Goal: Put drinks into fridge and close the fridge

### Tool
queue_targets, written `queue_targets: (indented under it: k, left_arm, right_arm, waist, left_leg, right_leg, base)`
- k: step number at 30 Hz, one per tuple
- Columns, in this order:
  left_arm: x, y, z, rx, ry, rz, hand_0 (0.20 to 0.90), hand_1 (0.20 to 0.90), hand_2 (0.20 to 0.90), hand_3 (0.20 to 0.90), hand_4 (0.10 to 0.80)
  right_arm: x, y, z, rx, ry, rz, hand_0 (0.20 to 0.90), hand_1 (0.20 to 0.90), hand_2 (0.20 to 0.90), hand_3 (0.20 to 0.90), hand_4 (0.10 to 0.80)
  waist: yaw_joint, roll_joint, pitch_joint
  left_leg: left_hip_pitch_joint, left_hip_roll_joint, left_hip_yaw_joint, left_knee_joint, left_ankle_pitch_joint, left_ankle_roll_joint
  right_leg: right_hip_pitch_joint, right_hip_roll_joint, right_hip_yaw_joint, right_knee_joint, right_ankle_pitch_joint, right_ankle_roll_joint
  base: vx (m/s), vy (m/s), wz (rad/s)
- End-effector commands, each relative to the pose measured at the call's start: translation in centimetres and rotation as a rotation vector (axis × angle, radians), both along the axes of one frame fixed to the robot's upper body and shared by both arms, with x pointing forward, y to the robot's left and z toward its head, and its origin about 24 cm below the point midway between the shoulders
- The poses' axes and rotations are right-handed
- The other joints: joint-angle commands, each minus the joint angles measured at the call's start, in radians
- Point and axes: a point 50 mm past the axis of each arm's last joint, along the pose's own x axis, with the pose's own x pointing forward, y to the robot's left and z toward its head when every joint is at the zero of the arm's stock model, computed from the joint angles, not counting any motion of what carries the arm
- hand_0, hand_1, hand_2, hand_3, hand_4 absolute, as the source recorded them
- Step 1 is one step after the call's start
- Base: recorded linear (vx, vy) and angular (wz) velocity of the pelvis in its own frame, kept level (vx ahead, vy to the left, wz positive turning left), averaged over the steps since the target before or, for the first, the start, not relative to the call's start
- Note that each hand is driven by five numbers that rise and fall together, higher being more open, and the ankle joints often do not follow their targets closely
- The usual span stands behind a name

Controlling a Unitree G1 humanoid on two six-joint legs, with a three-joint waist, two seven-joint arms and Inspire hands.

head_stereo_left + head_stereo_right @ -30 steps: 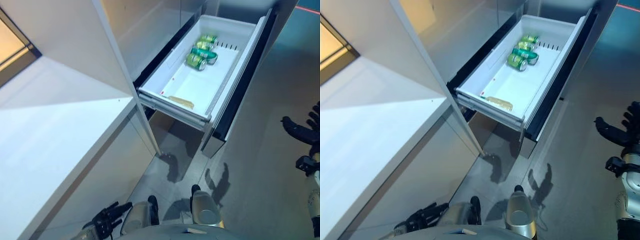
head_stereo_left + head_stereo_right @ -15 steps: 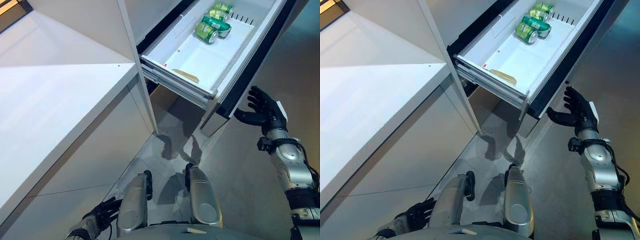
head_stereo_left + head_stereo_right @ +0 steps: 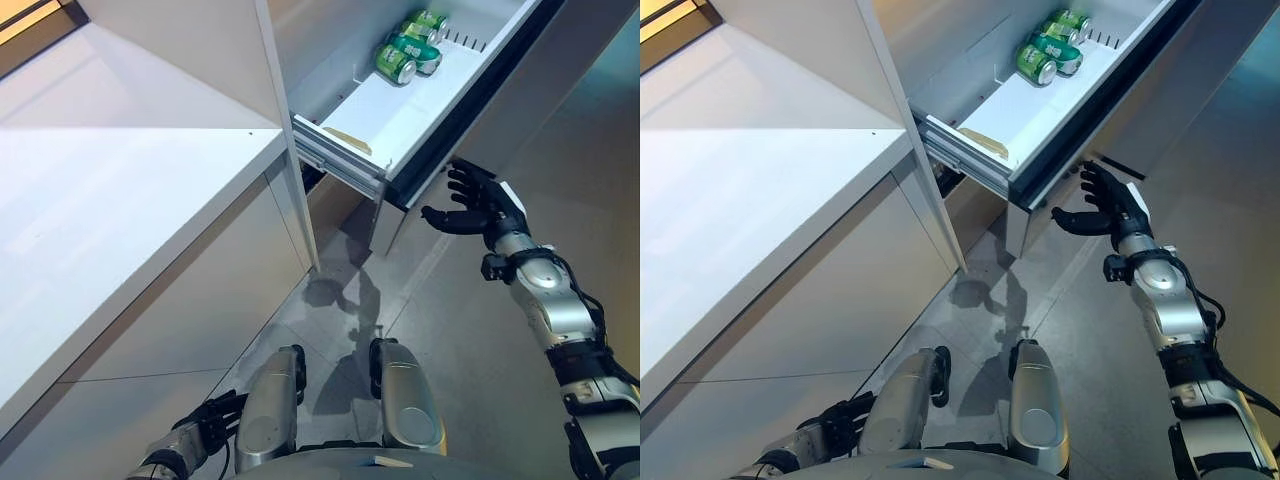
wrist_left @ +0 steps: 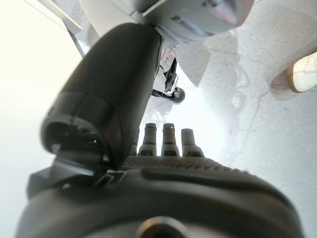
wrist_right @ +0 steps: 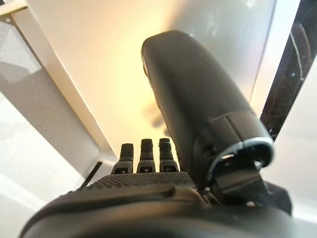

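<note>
The fridge drawer [image 3: 400, 115] stands pulled out, a white tub with a dark front edge. Green cans [image 3: 405, 55] lie on their sides at its far end. My right hand [image 3: 478, 205] is open, fingers spread, at the grey front panel [image 3: 525, 105] just below the drawer's near corner. It also shows in the right eye view [image 3: 1108, 205]. In the right wrist view the right hand's fingers [image 5: 143, 153] point straight at the pale panel [image 5: 99, 59]. My left hand [image 3: 200, 435] hangs low at the lower left, open and empty.
A white counter [image 3: 100, 220] with a tall white side panel [image 3: 285, 150] fills the left, close beside the drawer. A yellowish mark [image 3: 345, 140] lies on the drawer's near floor. Grey floor [image 3: 480, 340] stretches to the right. A person's light shoe [image 4: 303, 74] shows on the floor.
The camera has tilted down and shifted. My right hand has come down from the far right and moved left to the drawer's front. The drawer looks a little further in.
</note>
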Motion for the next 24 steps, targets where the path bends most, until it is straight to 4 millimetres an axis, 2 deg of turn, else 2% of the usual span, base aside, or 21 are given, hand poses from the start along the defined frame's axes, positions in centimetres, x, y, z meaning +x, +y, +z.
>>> queue_targets:
  k: [1, 7, 11, 14, 20, 23, 24]
  left_arm:
    - [-1.0, 0.3, -0.1, 0.035, 0.04, -0.107, 0.9, 0.9, 0.9, 0.9, 0.8]
    - [-0.7, 0.2, -0.1, 0.045, 0.063, -0.126, 0.9, 0.9, 0.9, 0.9, 0.8]
    - [-1.1, 0.3, -0.1, 0.028, 0.089, -0.128, 0.9, 0.9, 0.9, 0.9, 0.8]
    - [-1.4, 0.3, -0.2, 0.018, 0.101, -0.124, 0.9, 0.9, 0.9, 0.9, 0.8]
    - [-2.3, 0.9, -0.4, 0.042, 0.12, -0.138, 0.9, 0.9, 0.9, 0.9, 0.8]
    - [-2.5, 1.3, -0.3, 0.07, 0.12, -0.141, 0.9, 0.9, 0.9, 0.9, 0.8]
    - [-2.6, 1.4, -0.3, 0.071, 0.113, -0.136, 0.9, 0.9, 0.9, 0.9, 0.8]
  right_arm:
    - [2.7, 8.6, 9.1, 0.053, -0.346, 0.364, 0.9, 0.9, 0.9, 0.9, 0.8]
    - [4.1, 12.8, 8.8, 0.22, -0.274, 0.424, 0.9, 0.9, 0.9, 0.9, 0.8]
    - [4.5, 14.1, 9.3, 0.287, -0.286, 0.422, 0.9, 0.9, 0.9, 0.9, 0.8]
    - [4.6, 14.2, 9.5, 0.303, -0.294, 0.398, 0.9, 0.9, 0.9, 0.9, 0.8]
    - [5.0, 10.9, 9.1, 0.286, -0.292, 0.228, 0.9, 0.9, 0.9, 0.9, 0.8]
    - [4.5, 8.3, 7.8, 0.211, -0.28, 0.129, 0.9, 0.9, 0.9, 0.9, 0.8]
    - [3.9, 6.7, 6.7, 0.186, -0.262, 0.084, 0.9, 0.9, 0.9, 0.9, 0.8]
  waist:
    - [0.109, -0.026, -0.064]
    - [0.159, -0.028, -0.072]
    - [0.182, -0.03, -0.081]
    - [0.191, -0.031, -0.088]
    - [0.189, -0.045, -0.127]
    - [0.171, -0.054, -0.144]
    - [0.157, -0.059, -0.155]
  left_leg:
    - [0.001, -0.054, 0.09, 0.017, -0.05, 0.121]
    - [0.03, -0.055, 0.07, 0.003, -0.037, 0.123]
    - [0.049, -0.062, 0.062, -0.012, -0.034, 0.121]
    - [0.064, -0.066, 0.057, -0.022, -0.034, 0.119]
    - [0.143, -0.076, 0.038, -0.13, -0.029, 0.111]
    - [0.184, -0.075, 0.033, -0.211, -0.009, 0.104]
    - [0.204, -0.075, 0.032, -0.25, 0.0, 0.1]
  right_leg:
    - [0.085, 0.039, -0.036, -0.033, 0.008, -0.083]
    - [0.12, 0.04, -0.048, -0.032, 0.011, -0.081]
    - [0.141, 0.04, -0.054, -0.04, 0.012, -0.077]
    - [0.157, 0.039, -0.06, -0.047, 0.012, -0.075]
    - [0.223, 0.038, -0.076, -0.144, 0.018, -0.058]
    - [0.261, 0.04, -0.08, -0.229, 0.035, -0.046]
    - [0.276, 0.043, -0.077, -0.271, 0.043, -0.039]
  base:
    - [0.135, 0.008, 0.09]
    - [0.089, 0.002, 0.13]
    - [0.054, -0.004, 0.08]
    - [0.037, -0.004, 0.17]
    - [-0.008, 0.002, 0.26]
    - [-0.1, 0.014, 0.14]
    - [-0.129, 0.021, 0.09]
